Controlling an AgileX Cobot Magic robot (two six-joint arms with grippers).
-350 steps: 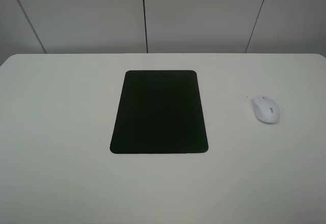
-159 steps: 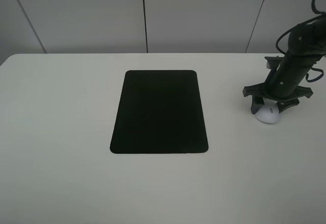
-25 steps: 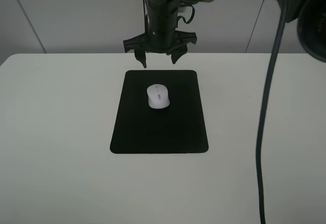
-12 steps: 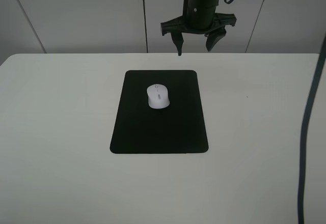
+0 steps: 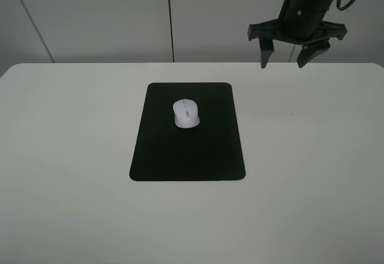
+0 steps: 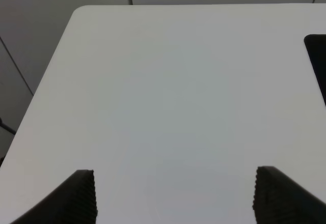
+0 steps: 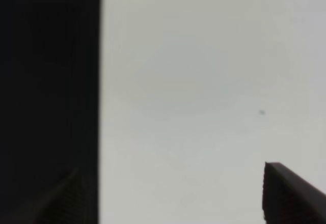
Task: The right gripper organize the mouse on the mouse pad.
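White tabletop: small white oval mouse (image 5: pixel 186 113) on matte black rectangular mouse pad (image 5: pixel 187 153). Likely light, slick; grip its flanks. Black right gripper (image 5: pixel 282 64) hangs empty, fingers spread, above the far-right corner.

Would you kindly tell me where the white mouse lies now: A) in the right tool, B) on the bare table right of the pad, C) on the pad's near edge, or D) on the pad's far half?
D: the mouse rests on the far half of the mouse pad, while the right tool hangs open and empty.
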